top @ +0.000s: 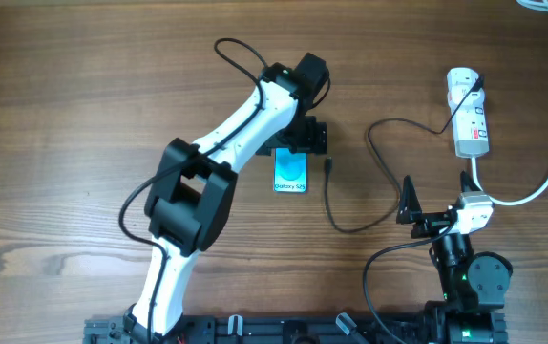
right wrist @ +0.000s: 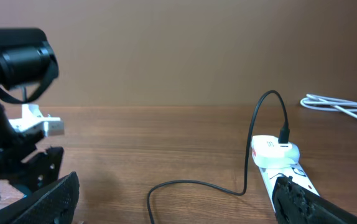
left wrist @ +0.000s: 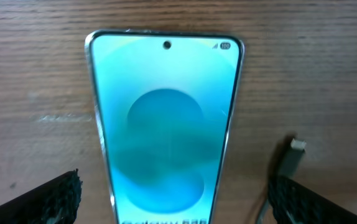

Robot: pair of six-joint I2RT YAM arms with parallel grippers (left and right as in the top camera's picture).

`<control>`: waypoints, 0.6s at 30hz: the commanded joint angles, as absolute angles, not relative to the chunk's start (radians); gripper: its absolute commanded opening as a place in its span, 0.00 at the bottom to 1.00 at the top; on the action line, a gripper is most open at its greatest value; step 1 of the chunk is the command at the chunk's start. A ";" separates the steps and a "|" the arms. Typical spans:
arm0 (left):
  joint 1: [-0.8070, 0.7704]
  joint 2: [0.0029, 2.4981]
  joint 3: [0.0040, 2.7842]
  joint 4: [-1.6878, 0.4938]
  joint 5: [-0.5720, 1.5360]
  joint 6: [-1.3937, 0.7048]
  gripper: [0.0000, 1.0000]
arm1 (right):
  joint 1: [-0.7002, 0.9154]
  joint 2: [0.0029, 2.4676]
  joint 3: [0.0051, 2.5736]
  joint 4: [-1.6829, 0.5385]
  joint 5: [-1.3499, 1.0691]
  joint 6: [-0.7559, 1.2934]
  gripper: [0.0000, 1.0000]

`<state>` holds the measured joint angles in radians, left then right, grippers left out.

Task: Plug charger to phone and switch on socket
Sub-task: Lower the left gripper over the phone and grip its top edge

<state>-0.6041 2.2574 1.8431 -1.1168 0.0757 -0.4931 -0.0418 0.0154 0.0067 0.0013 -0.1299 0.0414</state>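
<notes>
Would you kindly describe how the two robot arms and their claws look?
The left arm has white links, black joint housings and a thin black cable looping alongside. The right arm shows black joints and a white wrist block. Both the left claw and right claw have black fingers with rough, textured pads.

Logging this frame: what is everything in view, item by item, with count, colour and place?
table: one, brown wood, under everything
phone: one, cyan screen, flat at table centre
charger: one, thin black cable, plugged into the socket, loops to a loose tip lying right of the phone
socket: one, white with red markings, far right
white cord: one, thick, white, runs from the socket along the right side
left gripper: one, black, open, over the phone
right gripper: one, black, open, near right, short of the socket
</notes>
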 commanded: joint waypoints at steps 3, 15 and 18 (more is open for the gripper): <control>-0.609 2.331 1.850 -1.110 0.005 -0.506 1.00 | -0.037 0.009 0.006 0.007 -0.124 0.053 1.00; -0.634 2.356 1.850 -1.100 -0.001 -0.514 1.00 | -0.037 0.009 0.006 0.007 -0.124 0.053 1.00; -0.634 2.357 1.850 -1.103 -0.001 -0.514 1.00 | -0.037 0.009 0.006 0.007 -0.124 0.053 1.00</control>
<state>-0.6270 2.3268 1.8442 -1.1019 0.0116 -0.5003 -0.0418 0.0154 0.0067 0.0013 -0.1299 0.0414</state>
